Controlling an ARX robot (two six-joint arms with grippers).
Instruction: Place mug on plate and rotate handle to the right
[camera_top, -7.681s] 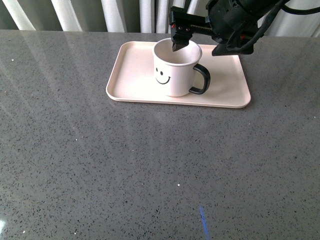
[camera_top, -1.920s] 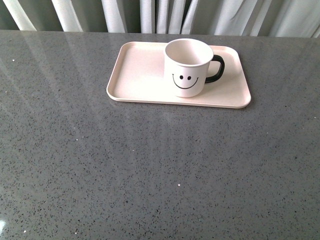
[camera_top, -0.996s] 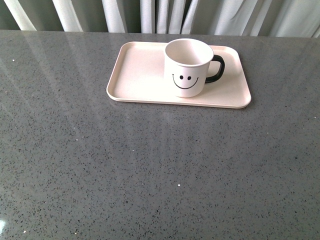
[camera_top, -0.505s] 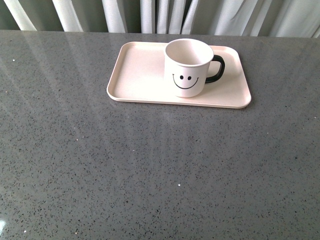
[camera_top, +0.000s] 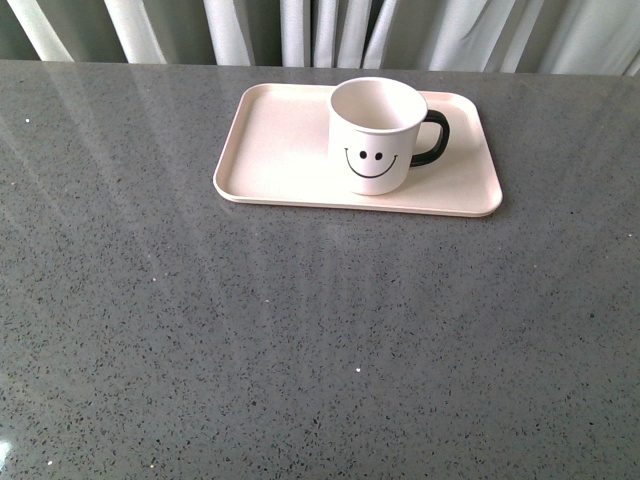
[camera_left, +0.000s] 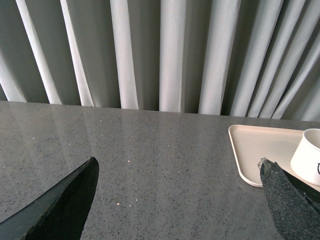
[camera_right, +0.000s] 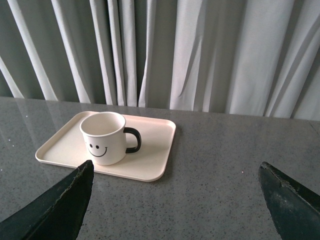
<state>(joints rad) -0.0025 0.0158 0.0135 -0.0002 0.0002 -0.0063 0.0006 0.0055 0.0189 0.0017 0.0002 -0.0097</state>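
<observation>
Front view: neither arm in frame, just the mug (camera_top: 377, 135) upright on the plate (camera_top: 280, 150), right of the plate's centre, on the grey table (camera_top: 300, 330). Smiley faces the camera; the handle (camera_top: 432, 138) sticks out to the right, roughly along the plate's long axis, which runs left-right.

Right wrist view adds what front lacks: right hand (camera_right: 175, 200) with fingers spread wide, gripping nothing, well clear of the mug (camera_right: 104, 137) and plate (camera_right: 155, 155); handle (camera_right: 133, 140) right there too.

Left wrist view: left hand (camera_left: 180, 200) likewise spread and empty; only the plate's corner (camera_left: 250, 150) and a sliver of the mug (camera_left: 309, 157) show, handle out of frame. Curtains (camera_left: 165, 55) behind.
</observation>
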